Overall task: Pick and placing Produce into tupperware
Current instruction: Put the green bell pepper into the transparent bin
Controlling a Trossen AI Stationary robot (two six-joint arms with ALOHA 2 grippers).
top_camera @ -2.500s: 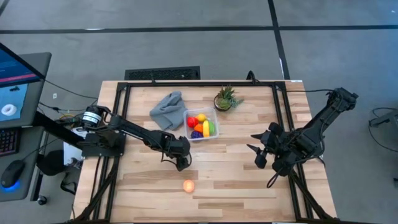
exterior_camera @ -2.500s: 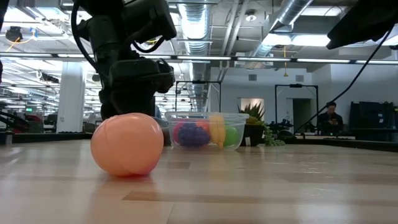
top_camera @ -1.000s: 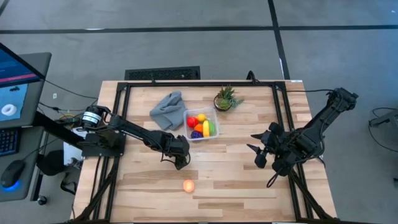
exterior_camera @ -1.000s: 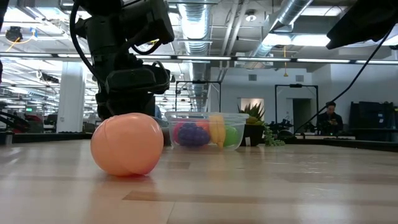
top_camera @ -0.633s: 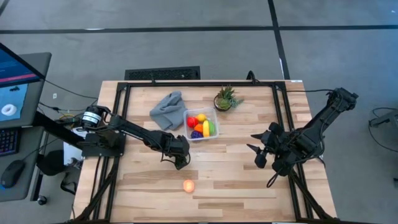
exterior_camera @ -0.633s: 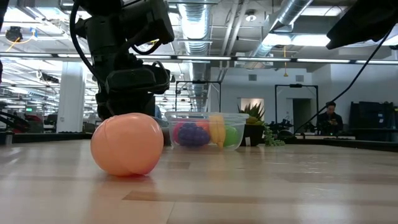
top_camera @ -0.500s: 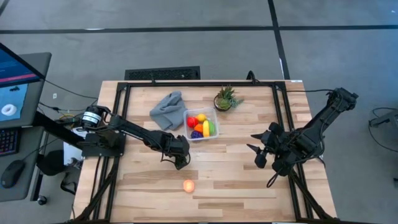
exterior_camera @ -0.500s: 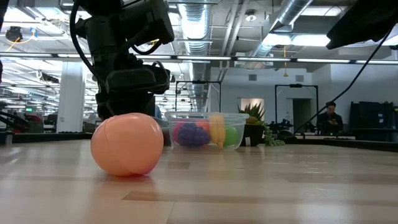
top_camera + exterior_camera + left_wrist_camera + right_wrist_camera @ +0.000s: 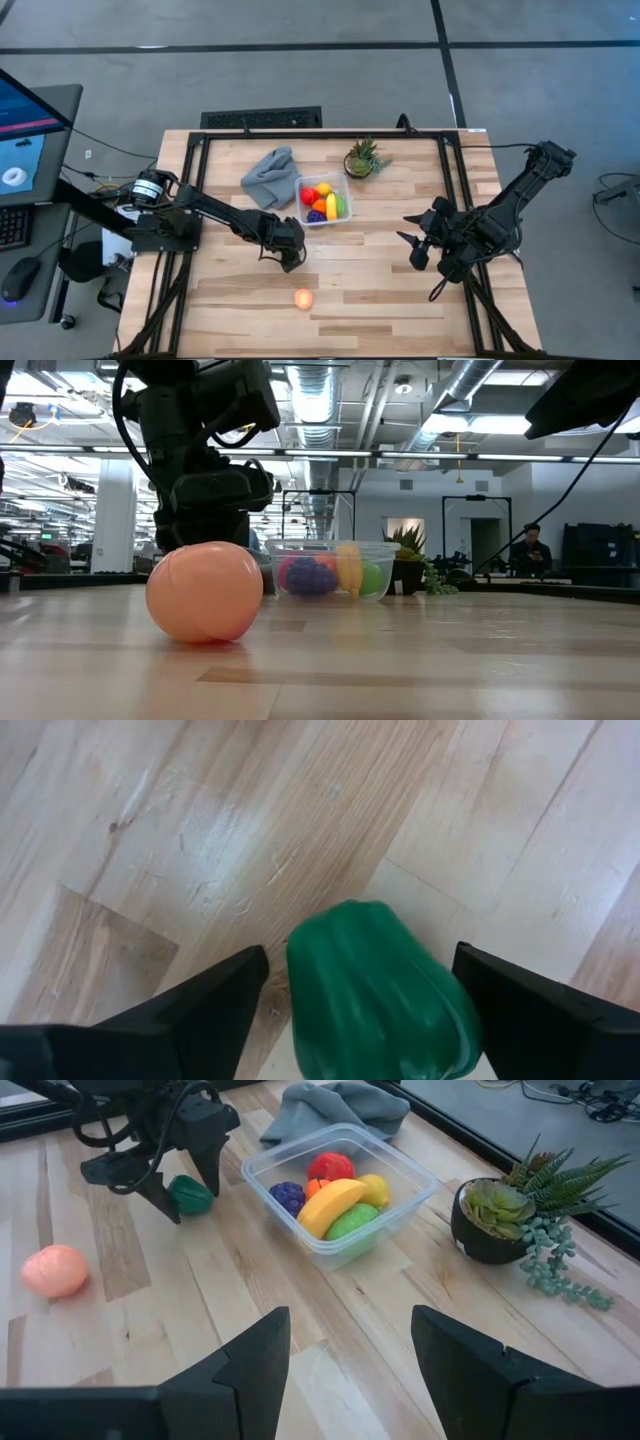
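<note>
Surface [image 9: 380, 270] carries everything. Right gripper [image 9: 412, 243] parked at right side, fingers spread, empty. Left gripper [image 9: 165, 1180] spread wide, straddling green pepper [image 9: 375, 990] on the wood (no contact visible). Tupperware [image 9: 345, 1245] holds banana [image 9: 330, 1202] plus red, yellow, green, purple pieces. Peach [image 9: 303, 298] sits alone near front edge.

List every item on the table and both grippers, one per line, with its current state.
Left gripper: open, fingers straddling the green pepper.
Green pepper: on the table, not gripped.
Peach fruit: loose on the table, outside the tupperware.
Tupperware: lidless, holding several produce pieces.
Right gripper: open, empty, waiting.
Grey cloth: crumpled.
Potted plant: upright.
</note>
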